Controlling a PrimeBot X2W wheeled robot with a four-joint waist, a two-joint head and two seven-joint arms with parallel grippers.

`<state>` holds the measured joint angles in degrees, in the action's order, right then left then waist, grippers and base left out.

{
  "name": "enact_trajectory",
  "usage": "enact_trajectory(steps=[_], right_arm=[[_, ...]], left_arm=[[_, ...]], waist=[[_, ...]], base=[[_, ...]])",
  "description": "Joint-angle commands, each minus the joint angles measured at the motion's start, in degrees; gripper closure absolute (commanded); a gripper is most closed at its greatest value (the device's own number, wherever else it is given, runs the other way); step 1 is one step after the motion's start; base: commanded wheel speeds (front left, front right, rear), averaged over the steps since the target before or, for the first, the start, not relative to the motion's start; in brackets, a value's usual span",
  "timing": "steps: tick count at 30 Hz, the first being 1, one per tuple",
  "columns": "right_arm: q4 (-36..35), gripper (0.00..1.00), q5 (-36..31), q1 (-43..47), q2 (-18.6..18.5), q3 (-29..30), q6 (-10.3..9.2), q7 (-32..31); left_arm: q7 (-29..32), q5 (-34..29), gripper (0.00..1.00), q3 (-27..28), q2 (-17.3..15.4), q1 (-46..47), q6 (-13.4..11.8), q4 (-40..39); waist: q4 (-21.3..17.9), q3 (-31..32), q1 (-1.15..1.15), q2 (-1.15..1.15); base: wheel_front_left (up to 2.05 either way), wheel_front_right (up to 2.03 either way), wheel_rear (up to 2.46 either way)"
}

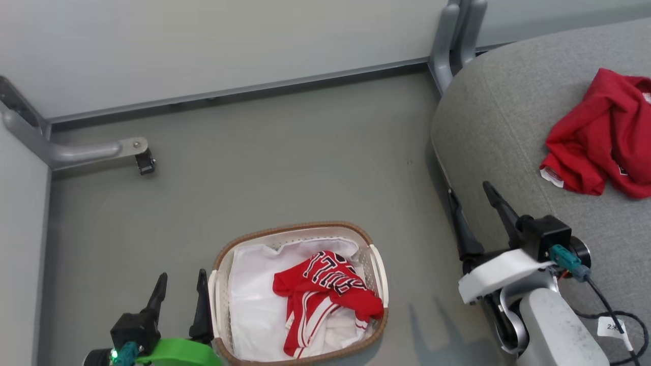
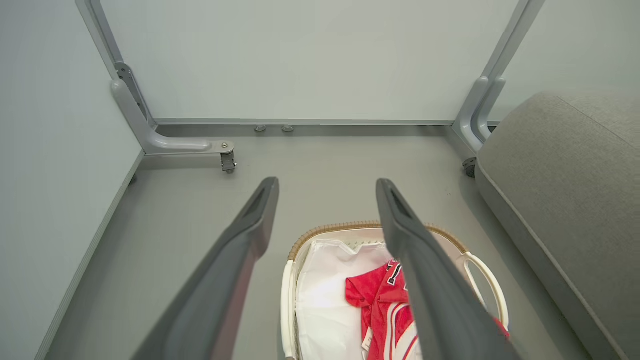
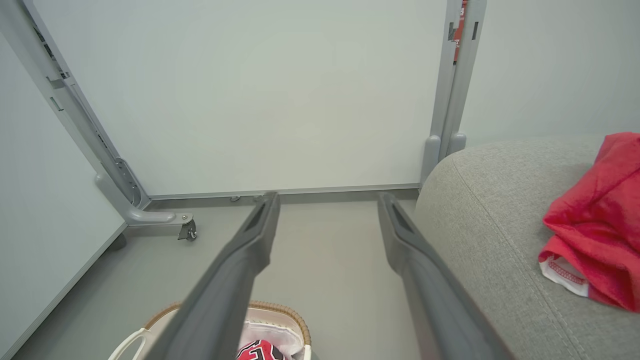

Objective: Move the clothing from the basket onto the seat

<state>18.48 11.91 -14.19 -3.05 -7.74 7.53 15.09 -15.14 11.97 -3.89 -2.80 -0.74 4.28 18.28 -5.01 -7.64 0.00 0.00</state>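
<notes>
The basket (image 1: pixel 222 305) is white perforated plastic, smooth and faintly glossy, with a brown woven rim (image 1: pixel 297 226). Its liner (image 1: pixel 254 310) is thin white cloth. The red jersey (image 1: pixel 325 292) in it is slick cloth with a slight sheen. The red garment (image 1: pixel 605 127) looks softer and matt. The seat cushion (image 1: pixel 498 117) under it is coarse grey woven fabric. The floor (image 1: pixel 285 162) is smooth and matt, and the partition foot (image 1: pixel 86 151) is satin grey metal.

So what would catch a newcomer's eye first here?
A bright red lettered garment lies crumpled in the white basket on the floor. A second red garment sits on the grey seat at the right. The left gripper, open, hovers beside the basket; the right gripper, open, by the seat's edge.
</notes>
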Motion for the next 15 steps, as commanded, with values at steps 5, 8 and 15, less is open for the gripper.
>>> enact_trajectory(steps=[5, 8, 15], right_arm=[[-3.13, 0.0, 1.28, -4.02, -0.06, -0.27, -0.07, 0.1], [-5.14, 0.0, 2.06, -5.77, -0.02, 0.01, -0.08, 0.1], [-9.18, 0.0, 4.66, -9.67, 0.0, -1.11, -0.08, 0.1]], left_arm=[[-0.01, 1.34, 0.0, -2.1, -0.22, 5.39, 0.28, 3.34], [-0.02, 0.86, 0.0, -3.99, -0.24, 8.01, 0.63, 5.68], [-0.03, 0.32, 0.0, -7.38, -0.25, 13.84, 1.26, 9.8]], waist=[[-2.41, -7.77, 0.0, 0.0], [-3.22, -10.47, 0.0, 0.0], [-5.34, -16.68, 0.0, 0.0]], base=[[0.0, 0.0, 0.0], [0.0, 0.0, 0.0], [0.0, 0.0, 0.0]])
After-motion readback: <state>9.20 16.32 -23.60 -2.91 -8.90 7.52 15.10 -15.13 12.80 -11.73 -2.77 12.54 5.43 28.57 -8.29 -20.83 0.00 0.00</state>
